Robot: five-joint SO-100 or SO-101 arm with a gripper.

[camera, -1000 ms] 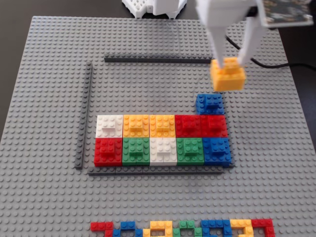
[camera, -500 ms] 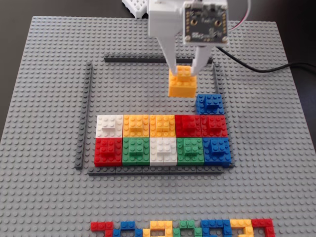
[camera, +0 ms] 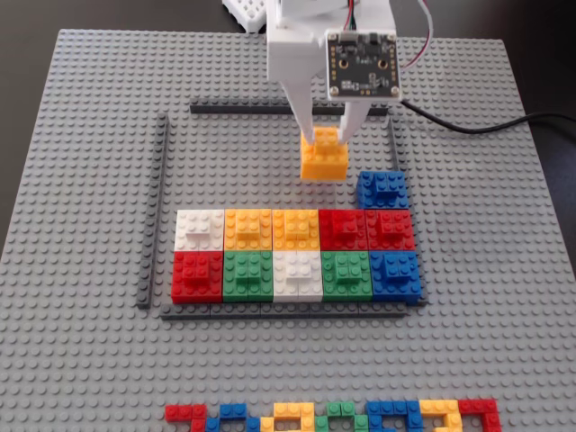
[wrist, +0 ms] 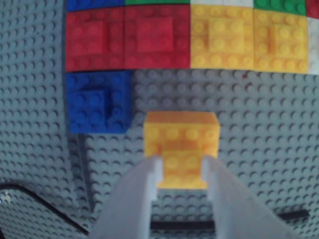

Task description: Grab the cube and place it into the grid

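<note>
Item: the cube point(camera: 324, 157), yellow-orange, held by its raised top brick between the two white fingers of the gripper point(camera: 328, 135), whose jaws are clamped on that brick from either side. Location: inside the grid point(camera: 165, 207), over bare grey baseplate point(camera: 90, 360), just left of the blue block point(camera: 382, 189) in the fixed view and above the upper row of coloured cubes; whether its underside touches the studs cannot be told. The fixed view alone gives the whole layout: four dark bars, two full rows of five cubes, a black cable point(camera: 486, 123) trailing right, and the flat multicoloured strip point(camera: 333, 418) at the bottom edge. The wrist view alone gives the grip close up: fingers point(wrist: 134, 199) flanking the cube's point(wrist: 182, 139) small top brick, the blue block point(wrist: 98, 102) to its left with a gap between, red point(wrist: 127, 42) and yellow point(wrist: 246, 40) cubes beyond. Change: half a second ago the cube hung slightly further right and higher in the fixed view; a second ago it was outside the grid's right bar.
</note>
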